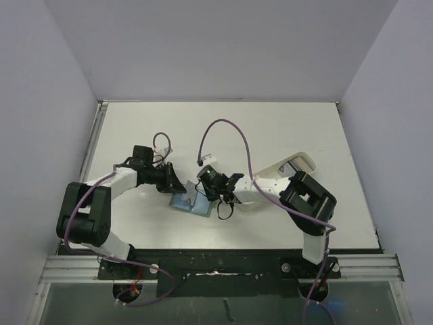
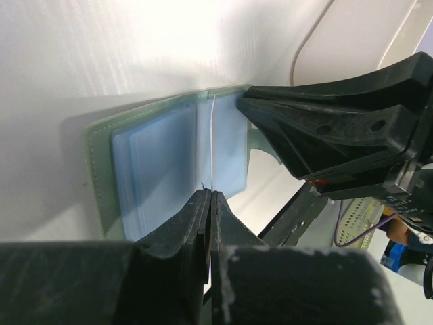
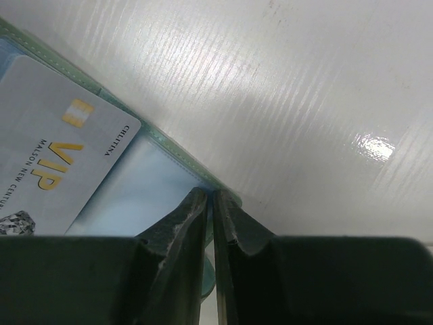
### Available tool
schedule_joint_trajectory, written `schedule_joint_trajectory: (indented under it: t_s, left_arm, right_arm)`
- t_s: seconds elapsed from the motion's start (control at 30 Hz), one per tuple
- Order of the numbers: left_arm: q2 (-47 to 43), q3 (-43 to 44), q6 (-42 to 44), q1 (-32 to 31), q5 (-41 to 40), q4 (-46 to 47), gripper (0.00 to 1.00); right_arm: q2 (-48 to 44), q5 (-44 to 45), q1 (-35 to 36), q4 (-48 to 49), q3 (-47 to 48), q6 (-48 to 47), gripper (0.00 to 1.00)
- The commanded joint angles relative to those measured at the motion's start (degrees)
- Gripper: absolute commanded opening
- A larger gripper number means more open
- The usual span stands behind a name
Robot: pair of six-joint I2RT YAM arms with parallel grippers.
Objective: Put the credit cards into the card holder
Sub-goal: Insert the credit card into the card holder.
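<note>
Currently my left gripper (image 2: 211, 203) is clamped on a pale card (image 3: 54, 156), which I judge thin, stiff and slippery, best pinched by its short edge. It stands on edge over the open card holder (image 2: 162, 156) on the table (image 1: 270, 122), long axis along the fold. My right gripper (image 3: 211, 203) pinches the soft holder's rim.

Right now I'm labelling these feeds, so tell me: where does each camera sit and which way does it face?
Top: above and behind the arms, looking down at the table; both whole arms show.
Left wrist: on that arm, looking along the left gripper at the open wallet; the right gripper shows too.
Right wrist: looking past the right gripper at the wallet's edge and a VIP card.
Shared: all three see the wallet.
</note>
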Motion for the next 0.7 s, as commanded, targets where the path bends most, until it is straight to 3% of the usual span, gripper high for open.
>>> schedule_joint_trajectory:
  t_s: [0.0,0.67]
  left_arm:
    - [1.17,0.98,2.87,-0.11,0.82,-0.32,0.00]
    - [3.05,0.52,4.03,0.51,1.42,-0.52,0.00]
  right_arm:
    - [0.81,2.10,-0.49,-2.33,1.55,-0.65,0.12]
    - [1.89,1.95,0.45,-1.50,2.09,-0.20,0.12]
